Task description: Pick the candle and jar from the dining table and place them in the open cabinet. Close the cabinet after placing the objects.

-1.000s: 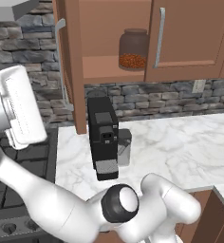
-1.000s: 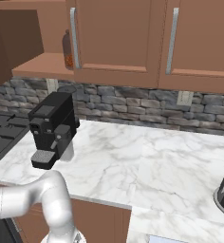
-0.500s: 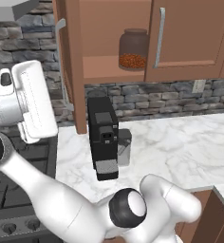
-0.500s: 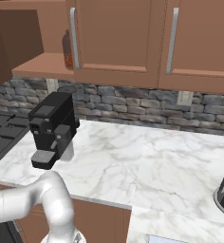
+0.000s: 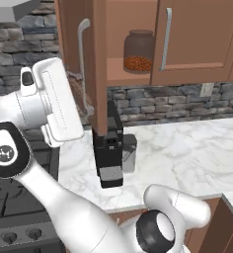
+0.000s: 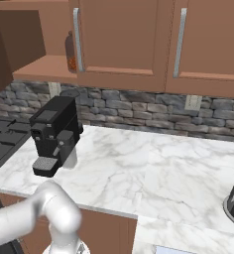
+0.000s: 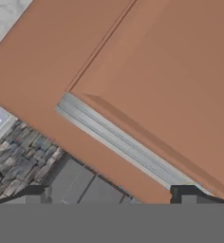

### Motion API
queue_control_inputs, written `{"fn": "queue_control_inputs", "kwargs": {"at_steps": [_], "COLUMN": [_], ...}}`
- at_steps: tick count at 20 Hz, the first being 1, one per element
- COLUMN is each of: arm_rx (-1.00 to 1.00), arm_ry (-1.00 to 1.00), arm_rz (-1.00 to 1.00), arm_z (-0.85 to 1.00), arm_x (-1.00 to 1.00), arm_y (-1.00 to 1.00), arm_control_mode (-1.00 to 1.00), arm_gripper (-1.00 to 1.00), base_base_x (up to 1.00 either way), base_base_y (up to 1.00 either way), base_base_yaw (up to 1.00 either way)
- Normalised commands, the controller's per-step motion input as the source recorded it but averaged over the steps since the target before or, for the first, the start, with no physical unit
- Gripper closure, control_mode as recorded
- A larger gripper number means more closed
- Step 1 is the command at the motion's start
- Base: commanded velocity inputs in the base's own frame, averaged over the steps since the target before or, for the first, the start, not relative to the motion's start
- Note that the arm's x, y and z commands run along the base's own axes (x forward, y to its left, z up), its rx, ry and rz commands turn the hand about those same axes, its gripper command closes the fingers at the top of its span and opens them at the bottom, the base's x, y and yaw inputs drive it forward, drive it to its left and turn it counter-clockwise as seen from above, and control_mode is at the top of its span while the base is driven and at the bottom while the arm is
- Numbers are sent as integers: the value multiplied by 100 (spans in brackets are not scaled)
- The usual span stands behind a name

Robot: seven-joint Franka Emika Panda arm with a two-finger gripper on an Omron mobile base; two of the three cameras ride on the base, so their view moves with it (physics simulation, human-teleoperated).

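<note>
jar [image 5: 139, 51]: we are seeing one, sitting on the open cabinet [image 5: 182, 44] shelf | gripper [image 7: 109, 192]: jaws standing spread, gripping nothing, facing one open door [image 5: 98, 64] | handles: we are counting three silver bars | counter [image 6: 153, 168]: one black coffee machine [image 5: 110, 148] standing

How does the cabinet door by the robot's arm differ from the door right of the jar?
The open door stands swung out, edge-on, baring the shelf with the jar; the next door is shut flat. The open door hangs in front of the coffee machine; the shut door doesn't. Both are brown with silver bar handles.
</note>
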Motion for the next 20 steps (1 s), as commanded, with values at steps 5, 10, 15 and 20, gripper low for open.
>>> {"fn": "queue_control_inputs", "kwargs": {"at_steps": [5,10,15,20], "arm_rx": [7,20,13,6], "arm_ry": [2,13,18,20], "arm_rz": [25,35,38,31], "arm_z": [10,0,5,49], "arm_x": [-15,0,43,70], "arm_y": [-96,-100,-85,-82], "arm_control_mode": [-100,-100,-100,-100], "arm_gripper": [-100,-100,-100,-100], "base_base_x": [0,0,0,0], "base_base_y": [0,0,0,0], "base_base_yaw": [0,0,0,0]}}
